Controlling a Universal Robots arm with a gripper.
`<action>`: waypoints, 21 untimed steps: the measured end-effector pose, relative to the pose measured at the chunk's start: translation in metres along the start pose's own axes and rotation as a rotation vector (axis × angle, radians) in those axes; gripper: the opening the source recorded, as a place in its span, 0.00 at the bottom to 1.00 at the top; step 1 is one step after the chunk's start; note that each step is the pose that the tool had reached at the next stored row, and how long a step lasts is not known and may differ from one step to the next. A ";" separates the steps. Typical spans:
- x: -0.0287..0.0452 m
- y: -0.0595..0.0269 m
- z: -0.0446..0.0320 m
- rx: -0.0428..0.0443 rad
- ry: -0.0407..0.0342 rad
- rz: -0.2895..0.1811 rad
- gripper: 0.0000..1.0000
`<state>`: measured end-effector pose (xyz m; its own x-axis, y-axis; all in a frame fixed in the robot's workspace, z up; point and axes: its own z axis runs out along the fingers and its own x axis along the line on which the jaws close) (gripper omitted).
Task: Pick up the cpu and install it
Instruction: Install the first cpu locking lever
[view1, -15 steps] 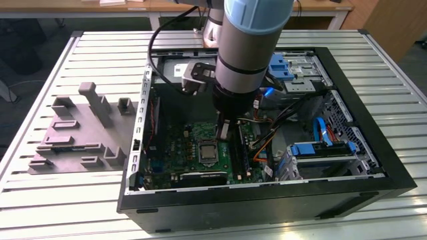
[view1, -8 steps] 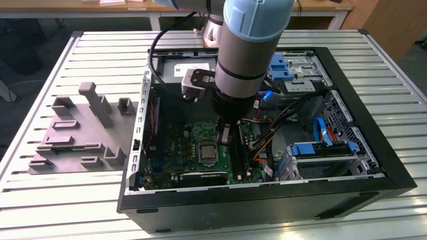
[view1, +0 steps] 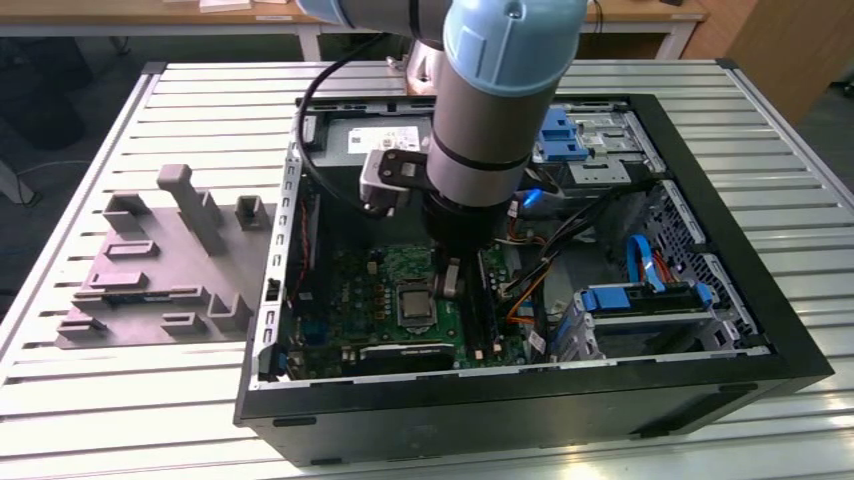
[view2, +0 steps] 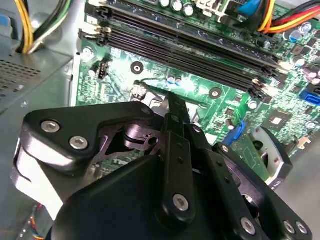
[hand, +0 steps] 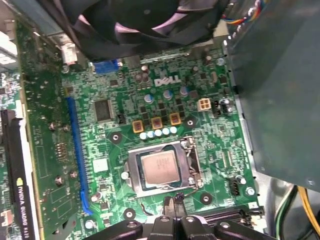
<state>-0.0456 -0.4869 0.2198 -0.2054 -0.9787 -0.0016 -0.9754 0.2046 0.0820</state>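
The open computer case (view1: 747, 330) is being entered from above by the arm, with the green motherboard (hand: 105, 150) lying directly beneath the gripper (hand: 176, 212). The cpu (hand: 159, 168) is being seen seated in the metal socket frame (hand: 190, 165), just ahead of the fingertips (hand: 178, 204) and apart from them. Fingers are being held pinched together, gripping nothing.

A robotics lab or workshop is indicated. An opened computer case (view1: 534, 300) is set on a slatted aluminium tabletop (view1: 200, 390) beside a grey moulded tray (view1: 154, 270). Wooden desks (view1: 200, 20) are seen behind.
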 end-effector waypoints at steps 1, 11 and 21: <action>0.0006 0.0001 0.0001 0.0007 0.0036 -0.003 0.11; 0.0026 -0.0004 0.0054 0.0063 0.0342 -0.059 0.11; 0.0089 -0.0026 0.0161 0.0070 0.0376 -0.098 0.11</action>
<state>-0.0463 -0.4959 0.2035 -0.1056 -0.9940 0.0282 -0.9913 0.1075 0.0763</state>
